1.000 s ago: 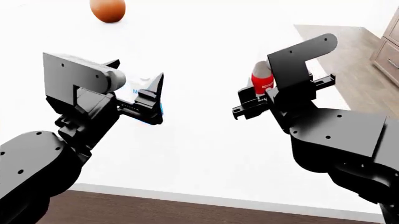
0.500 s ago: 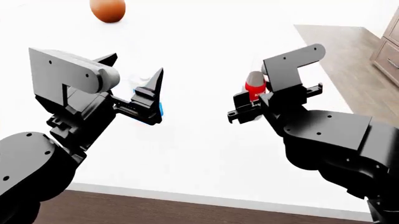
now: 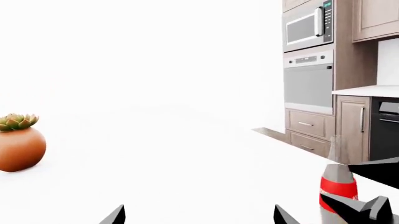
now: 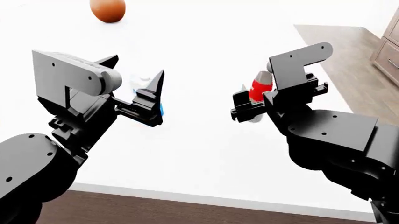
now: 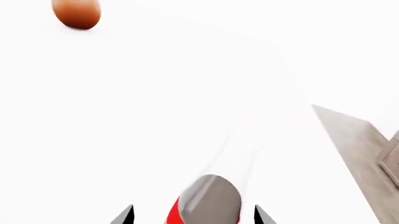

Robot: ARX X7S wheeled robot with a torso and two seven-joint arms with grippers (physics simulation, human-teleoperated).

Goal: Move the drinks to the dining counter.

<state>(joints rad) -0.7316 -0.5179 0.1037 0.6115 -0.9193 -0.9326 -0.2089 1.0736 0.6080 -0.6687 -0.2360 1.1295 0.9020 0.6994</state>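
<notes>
Right hand: fingers set on either side of the clear bottle with red band, grasping it above the white counter. In the right wrist view the bottle sits between both fingertips.

Left hand: fingers spread on either side of a white-and-blue carton, mostly hidden. Contact cannot be confirmed, so whether it is clenched cannot be told.

An orange-brown pot stands at the counter's far side, well apart from both hands; the left wrist view shows a succulent in it.
</notes>
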